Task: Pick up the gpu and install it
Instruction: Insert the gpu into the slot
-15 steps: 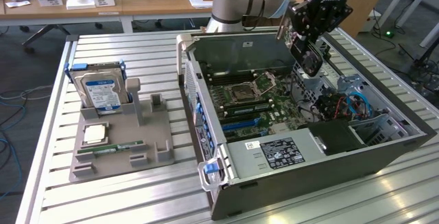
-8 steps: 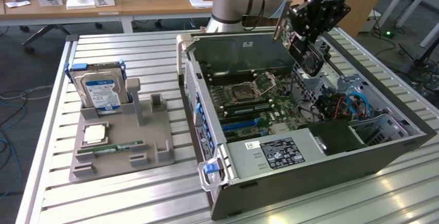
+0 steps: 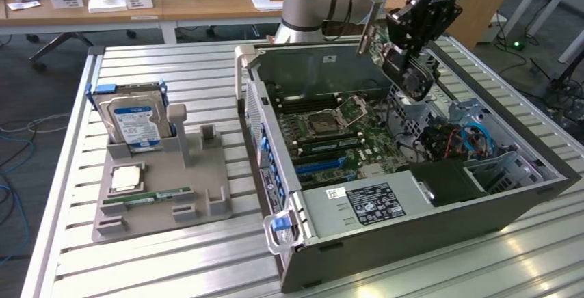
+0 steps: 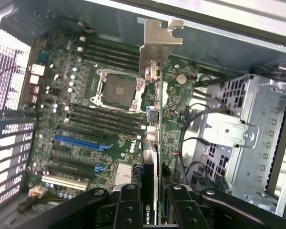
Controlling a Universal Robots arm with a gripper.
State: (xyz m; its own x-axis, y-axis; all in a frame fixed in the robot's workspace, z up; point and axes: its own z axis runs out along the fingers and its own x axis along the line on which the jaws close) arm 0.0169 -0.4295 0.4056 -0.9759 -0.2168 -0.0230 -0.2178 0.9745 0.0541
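**Operator:** Where's the gpu right now?

**Spotter:** Your end effector (image 3: 408,52) is clamped on the gpu (image 3: 418,79). It holds the card tilted above the open computer case (image 3: 411,236), towards the case's far side.

**Operator:** Is it seated in a slot?

**Spotter:** No, you can tell from the exterior view, because the card is held up clear of the slots. In the wrist view you see the gpu edge-on between the black fingers (image 4: 128,207), so its faces are hidden. Its silver bracket (image 4: 159,40) is farthest from the camera, and its near end is cut off. Beyond it lie the motherboard (image 4: 86,119), the CPU socket (image 4: 117,90) and a blue slot (image 4: 78,141), off to one side of the card.

**Operator:** And the bench?

**Spotter:** Your hard drive (image 3: 137,120) and memory stick (image 3: 146,197) sit in the grey holder (image 3: 205,188) on the bench (image 3: 164,264).
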